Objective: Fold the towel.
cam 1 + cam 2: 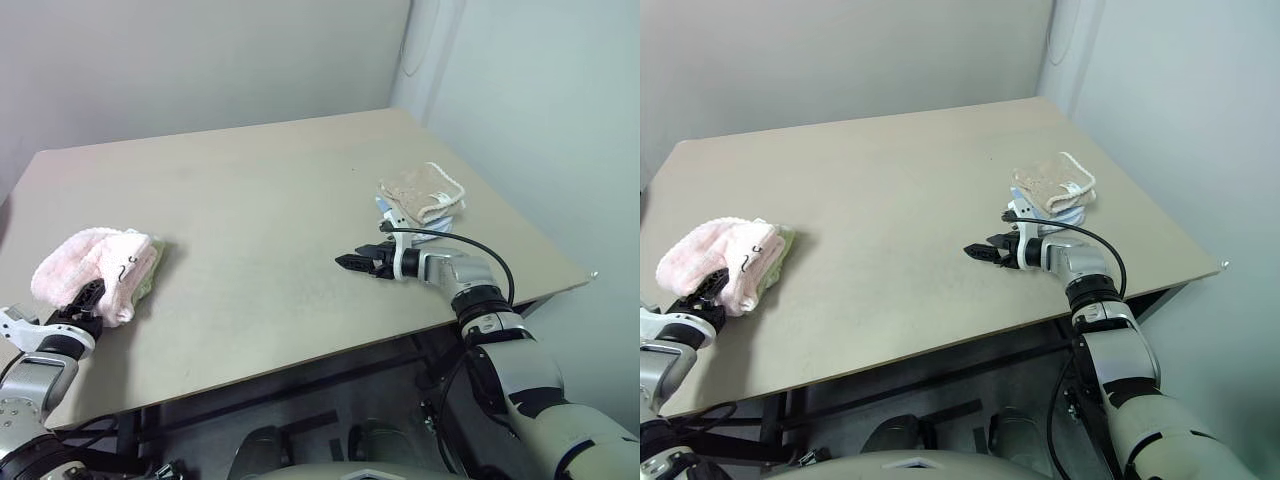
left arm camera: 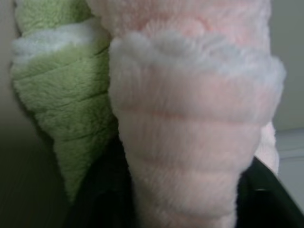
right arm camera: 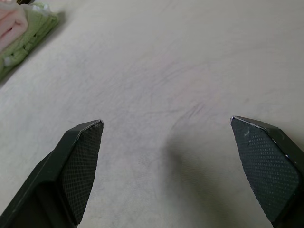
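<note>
A: Where do you find the towel (image 1: 88, 262)?

B: You see it bunched in a rounded pink heap near the desk's (image 1: 250, 180) left front edge. It lies on top of a smaller light green towel (image 1: 152, 272), whose edge peeks out along its right side. A small dark motif shows on the pink cloth facing the desk's middle.

A: What does your left tool (image 1: 90, 298) do?

B: It sits at the near end of the pink heap, its black fingers against the cloth. In the left wrist view the pink terry runs down between the two dark fingers, with the green towel beside it. You cannot tell from the views whether the fingers pinch the cloth or stand loose around it.

A: And your right tool (image 1: 347, 262)?

B: It hovers low over the bare desk, right of centre, pointing toward the left side. Its fingers (image 3: 78, 161) stand wide apart with nothing between them.

A: Anything else on the desk?

B: A folded beige towel (image 1: 420, 190) with white trim rests on a blue one near the right edge, just behind the right tool.
</note>
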